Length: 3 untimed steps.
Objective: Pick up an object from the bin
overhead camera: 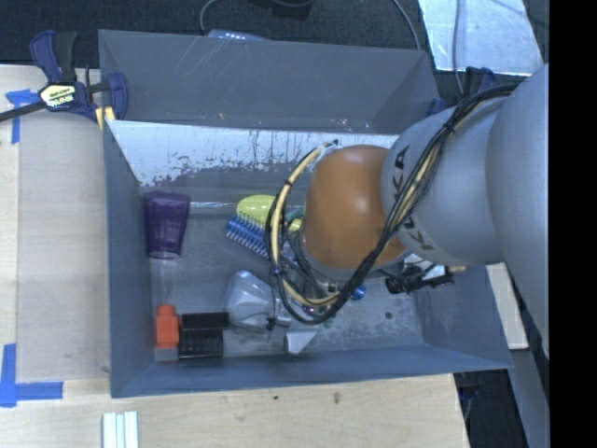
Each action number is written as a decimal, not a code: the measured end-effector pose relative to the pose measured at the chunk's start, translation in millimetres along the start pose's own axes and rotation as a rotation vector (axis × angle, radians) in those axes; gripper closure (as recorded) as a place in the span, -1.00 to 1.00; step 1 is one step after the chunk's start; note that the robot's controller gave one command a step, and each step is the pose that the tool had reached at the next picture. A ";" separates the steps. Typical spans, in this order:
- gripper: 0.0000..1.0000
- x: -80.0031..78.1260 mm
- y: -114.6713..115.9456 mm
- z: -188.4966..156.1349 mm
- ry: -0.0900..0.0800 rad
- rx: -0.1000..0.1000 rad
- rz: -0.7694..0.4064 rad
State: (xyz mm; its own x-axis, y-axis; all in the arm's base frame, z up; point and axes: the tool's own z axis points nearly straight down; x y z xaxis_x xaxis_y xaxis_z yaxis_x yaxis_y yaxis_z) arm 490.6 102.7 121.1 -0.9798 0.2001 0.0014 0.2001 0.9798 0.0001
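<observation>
Gripper (280, 321) sits low at front-centre of bin (121, 250), just beside a pale grey rounded piece (244, 299). Cannot tell whether the gripper is open or closed. Piece's long axis and heading unclear; its right end is hidden under arm (466, 185).

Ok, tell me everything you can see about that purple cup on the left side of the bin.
The purple cup looks like see-through plastic, dark violet at its wider end and paler toward the narrower end. It seems to lie on its side on the bin floor near the left wall, wide end toward the back. Nothing else touches it.
</observation>
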 end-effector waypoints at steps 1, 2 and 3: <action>-1.00 -0.1 0.1 -35.2 -0.004 -0.001 0.019; -1.00 5.0 6.3 29.4 -0.001 -0.003 0.132; 1.00 5.7 -2.6 47.2 0.001 -0.008 0.238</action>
State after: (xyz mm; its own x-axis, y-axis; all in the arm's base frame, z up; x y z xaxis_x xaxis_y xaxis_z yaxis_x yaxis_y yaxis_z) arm 484.4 101.3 73.9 -0.9050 0.4254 0.0029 0.4254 0.9050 0.0075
